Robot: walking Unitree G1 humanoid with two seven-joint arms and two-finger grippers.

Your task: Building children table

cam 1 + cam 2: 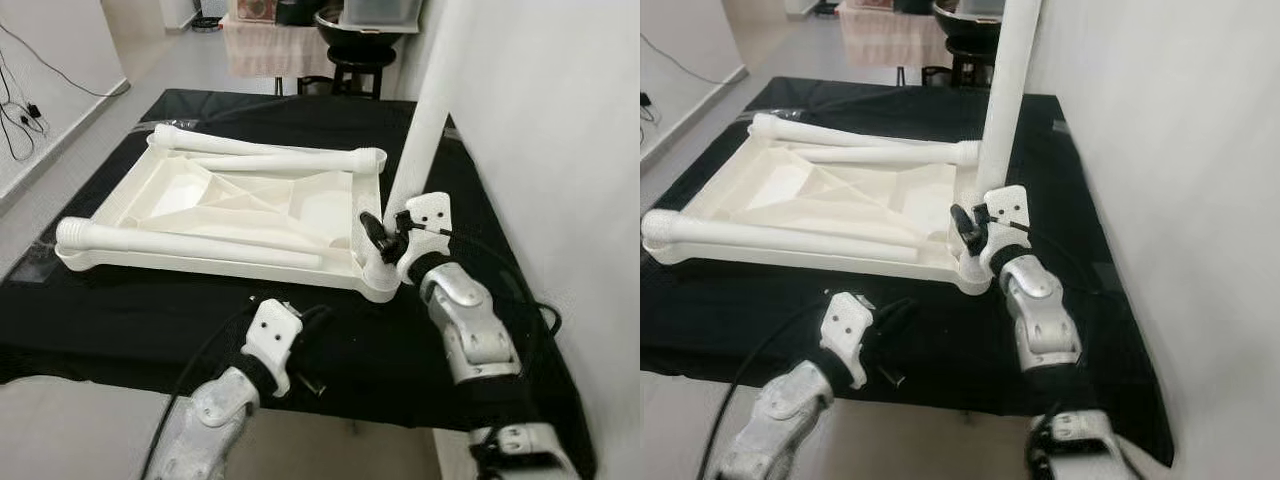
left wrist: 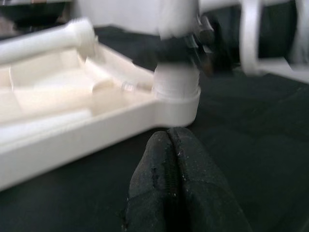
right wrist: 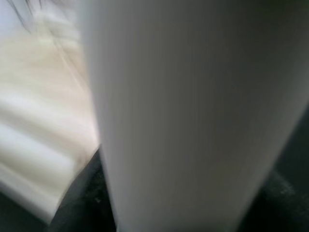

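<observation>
Here the right fingers [image 1: 378, 236] clasp the upright leg [image 1: 420, 130]; left fingers [image 2: 176, 188] closed.

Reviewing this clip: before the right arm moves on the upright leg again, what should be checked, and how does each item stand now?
1. Right gripper around the upright leg near its base: ok.
2. Leg seated in tabletop corner socket: ok.
3. Leg fully screwed in: cannot tell.
4. Left gripper shut, apart from the tabletop: ok.
5. Loose legs lying on the tabletop: ok.
</observation>
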